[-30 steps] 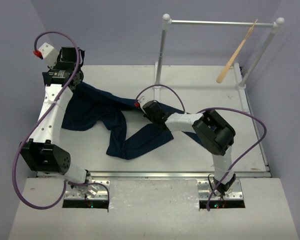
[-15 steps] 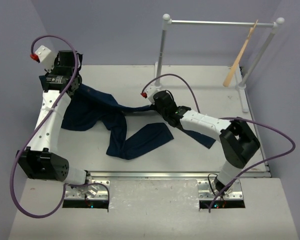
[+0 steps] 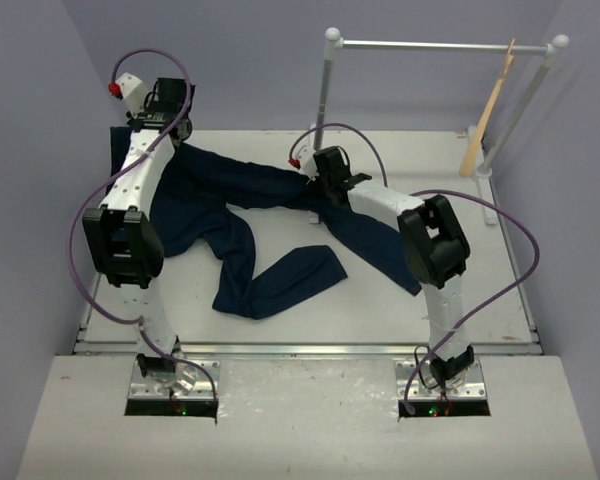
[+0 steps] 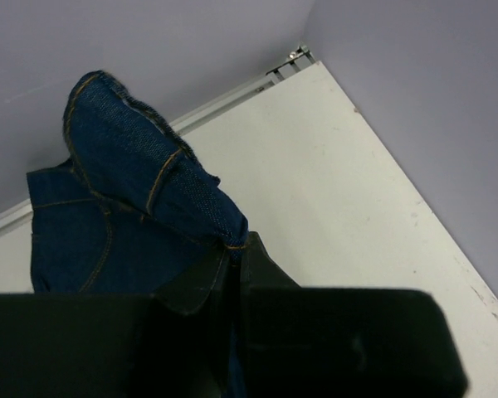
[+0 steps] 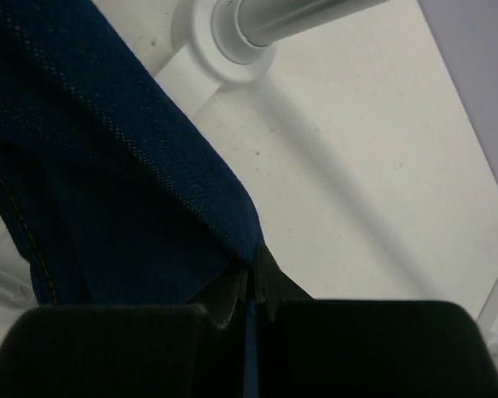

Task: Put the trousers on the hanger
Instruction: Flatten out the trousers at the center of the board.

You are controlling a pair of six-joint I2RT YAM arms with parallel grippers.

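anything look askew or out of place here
The hanger hangs slanted at the right end of the rail, not level. The trousers lie twisted, one leg doubled back on itself.

Trousers [image 3: 195,210]: coarse-woven matt denim cloth. Hanger [image 3: 485,120]: smooth pale wood. Rail [image 3: 430,45]: glossy white metal. Counter [image 3: 400,310]: matt white. My left end effector [image 4: 232,253], right end effector [image 5: 253,274]: matt black.

The waist of the jeans [image 3: 230,200] has been carried to the 11 o'clock corner of the counter [image 3: 400,300] by the left fingers [image 4: 191,286], and a leg dragged toward 12 o'clock by the right fingers [image 5: 224,303]; the hanger [image 3: 488,115] has swung toward 3 o'clock.
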